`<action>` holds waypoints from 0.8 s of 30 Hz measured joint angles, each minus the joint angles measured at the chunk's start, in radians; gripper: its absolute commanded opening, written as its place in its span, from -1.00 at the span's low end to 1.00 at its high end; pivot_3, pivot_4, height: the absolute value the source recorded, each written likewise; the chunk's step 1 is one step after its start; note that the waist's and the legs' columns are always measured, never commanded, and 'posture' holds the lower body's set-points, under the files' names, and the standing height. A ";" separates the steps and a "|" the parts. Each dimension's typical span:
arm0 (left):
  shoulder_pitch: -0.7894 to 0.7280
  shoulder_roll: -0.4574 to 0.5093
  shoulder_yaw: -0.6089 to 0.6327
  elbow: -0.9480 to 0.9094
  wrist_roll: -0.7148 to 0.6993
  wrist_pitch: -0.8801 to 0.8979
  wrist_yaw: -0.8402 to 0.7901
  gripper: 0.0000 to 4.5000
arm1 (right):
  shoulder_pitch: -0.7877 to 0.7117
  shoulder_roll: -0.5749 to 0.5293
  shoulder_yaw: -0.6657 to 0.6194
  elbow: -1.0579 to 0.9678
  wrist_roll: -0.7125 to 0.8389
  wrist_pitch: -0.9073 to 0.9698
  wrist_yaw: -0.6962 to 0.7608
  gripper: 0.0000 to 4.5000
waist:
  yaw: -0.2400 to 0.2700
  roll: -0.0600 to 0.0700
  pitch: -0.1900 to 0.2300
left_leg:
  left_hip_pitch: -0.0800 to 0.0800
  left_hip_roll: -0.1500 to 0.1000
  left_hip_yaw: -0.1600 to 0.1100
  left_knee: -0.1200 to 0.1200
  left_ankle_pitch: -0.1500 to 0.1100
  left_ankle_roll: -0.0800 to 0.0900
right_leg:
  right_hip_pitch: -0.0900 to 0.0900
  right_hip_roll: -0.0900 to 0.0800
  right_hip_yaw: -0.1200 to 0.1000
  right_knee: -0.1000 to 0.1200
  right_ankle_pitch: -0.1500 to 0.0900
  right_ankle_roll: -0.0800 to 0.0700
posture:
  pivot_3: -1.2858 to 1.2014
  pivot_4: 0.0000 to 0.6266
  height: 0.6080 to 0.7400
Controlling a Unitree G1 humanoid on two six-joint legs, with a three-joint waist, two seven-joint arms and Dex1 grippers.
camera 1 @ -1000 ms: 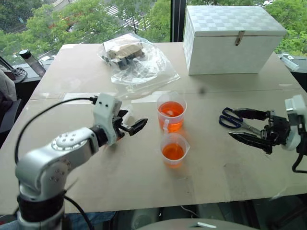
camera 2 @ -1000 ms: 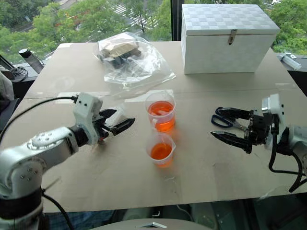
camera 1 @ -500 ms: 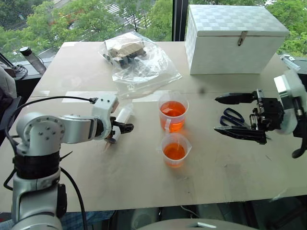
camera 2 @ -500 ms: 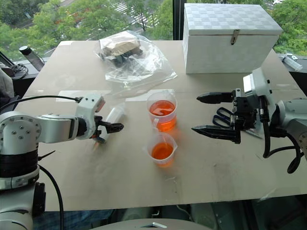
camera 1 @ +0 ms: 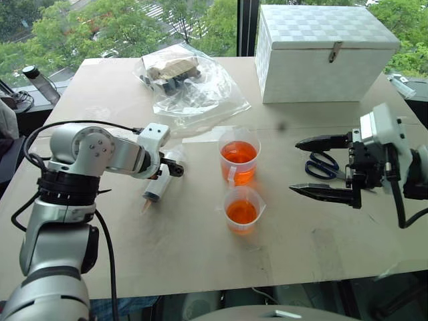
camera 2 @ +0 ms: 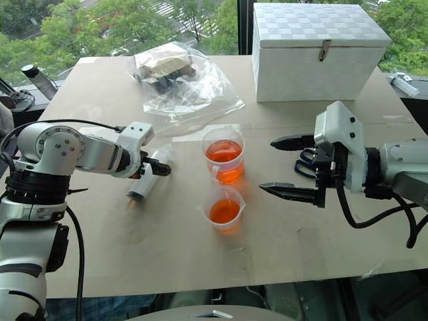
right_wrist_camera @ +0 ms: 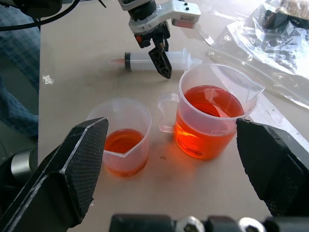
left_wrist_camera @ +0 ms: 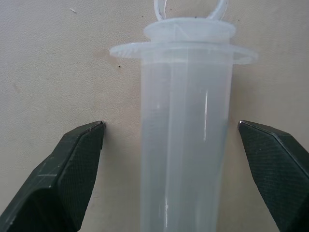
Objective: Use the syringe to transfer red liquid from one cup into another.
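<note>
At left of centre in the left eye view, the syringe (camera 1: 159, 183) lies flat on the table (camera 1: 200, 247), straddled by the left gripper (camera 1: 168, 167) with fingers spread and not touching it. At right, the right gripper (camera 1: 319, 167) hangs open beside the taller cup (camera 1: 239, 158) and shorter cup (camera 1: 243, 208), both holding red liquid (right_wrist_camera: 208, 110).

Your robot's silver-grey jointed arms, round screwed joint housings, white wrist blocks, black cables looping beside them, left gripper (camera 1: 168, 175) and right gripper (camera 1: 319, 167) with textured black pointed jaws.
</note>
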 measured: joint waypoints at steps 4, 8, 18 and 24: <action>-0.006 0.007 -0.013 0.001 0.027 0.000 -0.045 1.00 | -0.034 0.015 -0.007 -0.017 0.090 0.000 -0.048 0.99 | 0.000 0.000 0.000 | 0.000 0.000 0.000 0.000 0.000 0.000 | 0.000 0.000 0.000 0.000 0.000 0.000 | 0.03 -0.52 1.00; -0.011 0.014 -0.030 -0.002 0.044 -0.001 -0.074 1.00 | -0.078 0.025 -0.008 -0.017 0.173 -0.004 -0.089 0.99 | 0.000 0.000 0.000 | 0.000 0.000 0.000 0.000 0.000 0.000 | 0.000 0.000 0.000 0.000 0.000 0.000 | 0.03 -0.52 1.00; -0.009 0.019 -0.039 -0.020 0.055 -0.002 -0.092 0.89 | -0.083 0.025 -0.004 -0.005 0.177 -0.008 -0.108 1.00 | 0.000 0.000 0.000 | 0.000 0.000 0.000 0.000 0.000 0.000 | 0.000 0.000 0.000 0.000 0.000 0.000 | 0.03 -0.52 1.00; -0.009 0.011 -0.039 -0.031 0.076 -0.001 -0.095 -0.02 | -0.082 0.025 -0.003 -0.005 0.169 -0.020 -0.112 1.00 | 0.000 0.000 0.000 | -0.001 0.000 0.000 0.000 0.000 0.000 | 0.000 0.000 0.000 0.000 0.000 0.000 | 0.03 -0.52 1.00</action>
